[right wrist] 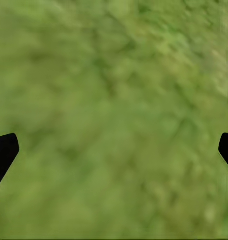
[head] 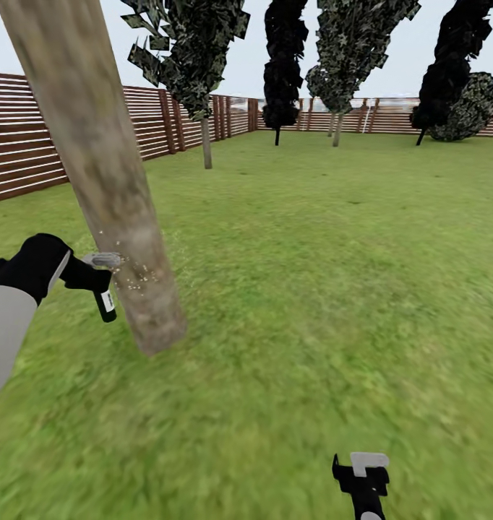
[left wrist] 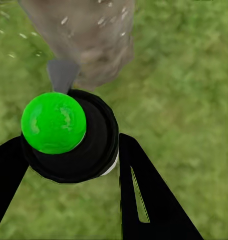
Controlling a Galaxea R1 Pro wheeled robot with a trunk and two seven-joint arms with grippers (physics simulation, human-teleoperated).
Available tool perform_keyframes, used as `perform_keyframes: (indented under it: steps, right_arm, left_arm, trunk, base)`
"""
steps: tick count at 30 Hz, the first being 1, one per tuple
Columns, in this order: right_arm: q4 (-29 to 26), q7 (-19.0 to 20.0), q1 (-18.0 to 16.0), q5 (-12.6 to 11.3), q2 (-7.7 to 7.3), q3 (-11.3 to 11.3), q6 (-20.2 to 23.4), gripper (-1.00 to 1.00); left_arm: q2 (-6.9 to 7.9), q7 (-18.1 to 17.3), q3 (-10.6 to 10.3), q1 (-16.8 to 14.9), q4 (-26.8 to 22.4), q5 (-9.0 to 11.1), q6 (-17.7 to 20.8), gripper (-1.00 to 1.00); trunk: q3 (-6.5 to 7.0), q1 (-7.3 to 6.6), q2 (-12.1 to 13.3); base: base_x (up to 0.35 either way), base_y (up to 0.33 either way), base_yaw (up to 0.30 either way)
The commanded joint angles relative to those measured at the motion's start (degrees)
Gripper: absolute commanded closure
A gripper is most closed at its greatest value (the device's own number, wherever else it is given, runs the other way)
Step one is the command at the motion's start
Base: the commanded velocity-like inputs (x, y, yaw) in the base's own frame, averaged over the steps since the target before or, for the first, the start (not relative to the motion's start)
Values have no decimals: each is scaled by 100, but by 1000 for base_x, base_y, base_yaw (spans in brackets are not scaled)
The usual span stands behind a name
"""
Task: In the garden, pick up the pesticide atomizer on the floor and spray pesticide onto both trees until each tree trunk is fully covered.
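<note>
The near tree trunk (head: 109,180), thick, mottled grey-tan and leaning, stands at the left of the head view. White spray flecks dot its lower part. My left gripper (head: 96,280) is shut on the pesticide atomizer (head: 106,302), a small dark bottle with a white label, whose grey nozzle points at the trunk from just beside it. In the left wrist view the atomizer (left wrist: 88,145) has a bright green top and sits between the black fingers (left wrist: 144,195), with the trunk (left wrist: 88,35) right ahead. My right gripper (head: 362,473) hangs open and empty over the grass (right wrist: 114,100).
A second pale-trunked tree (head: 207,144) stands farther back left, another (head: 337,130) near the far fence. All-black trees (head: 283,72) stand beside them. A brown slatted fence (head: 22,144) bounds the lawn (head: 333,274), which stretches wide to the right.
</note>
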Motion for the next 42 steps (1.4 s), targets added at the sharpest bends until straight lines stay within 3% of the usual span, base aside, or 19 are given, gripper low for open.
perform_keyframes:
  steps: [1, 9, 18, 21, 24, 31, 42]
  right_arm:
    - [-2, 0, 0, -1, -2, -3, 0, -100]
    - [0, 0, 0, 7, -5, 2, 1, -100]
    - [0, 2, 0, 1, -5, 2, 0, -100]
    - [0, 2, 0, 4, 1, 2, 0, -100]
    - [0, 2, 0, 7, 4, 2, 0, -100]
    - [0, 7, 0, 7, 4, 2, 0, -100]
    - [0, 9, 1, 7, 13, 2, 0, -100]
  left_arm:
    - [2, 1, 0, 5, 0, -5, -6, 100]
    - [19, 11, 9, 11, 0, -19, -10, 100]
    - [32, 15, 11, 11, 0, -25, -10, 100]
    - [227, 25, 16, 59, 79, -24, -18, 100]
    - [325, 36, 25, 195, 354, -4, -27, 100]
    - [339, 46, 52, 207, 302, -1, -28, 100]
    - [320, 47, 53, 207, 308, -1, -26, 100]
  trunk:
    - [0, 0, 0]
    - [0, 0, 0]
    - [0, 0, 0]
    - [0, 0, 0]
    - [0, 0, 0]
    - [0, 0, 0]
    - [0, 0, 0]
  base:
    - [270, -150, 26]
    - [257, -161, 2]
    - [10, -272, 0]
    - [69, -275, 100]
    - [99, -275, 254]
    - [205, -218, 256]
    - [151, -161, 66]
